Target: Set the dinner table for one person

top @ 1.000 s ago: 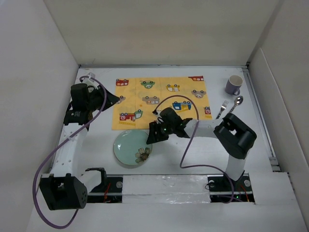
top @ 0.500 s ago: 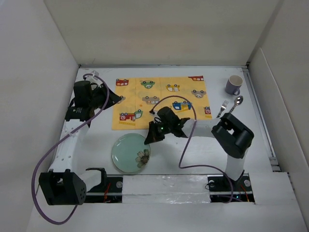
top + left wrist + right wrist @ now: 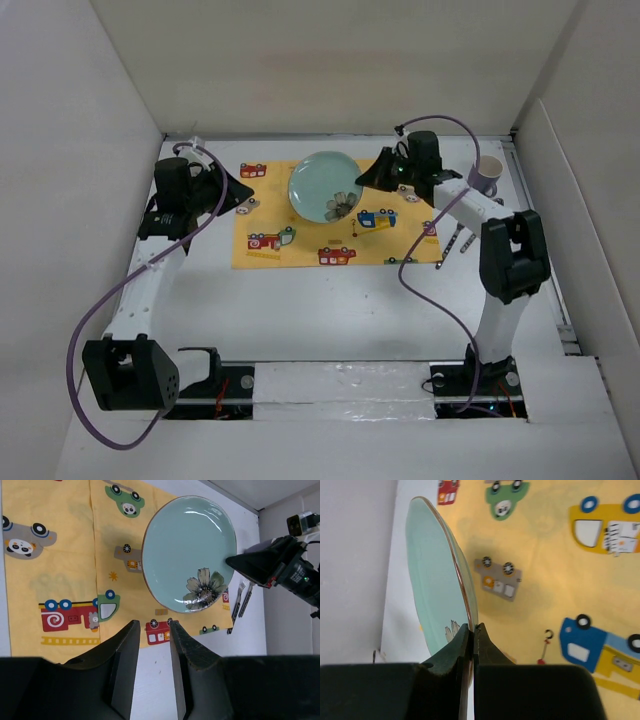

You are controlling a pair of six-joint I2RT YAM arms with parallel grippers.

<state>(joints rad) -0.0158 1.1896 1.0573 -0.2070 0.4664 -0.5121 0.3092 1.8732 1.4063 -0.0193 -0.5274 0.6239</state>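
Top external shows the plate gone from the bare dinner table near the arm bases to over the far part of the yellow car cloth. It is carried by the right gripper, whose fingers pinch its rim tight in the right wrist view. The left gripper hovers much where it was, fingers parted and holding nothing. Whether the plate touches the cloth cannot be told, and from above the right arm hides part of the mug and the upper parts of the fork and spoon.
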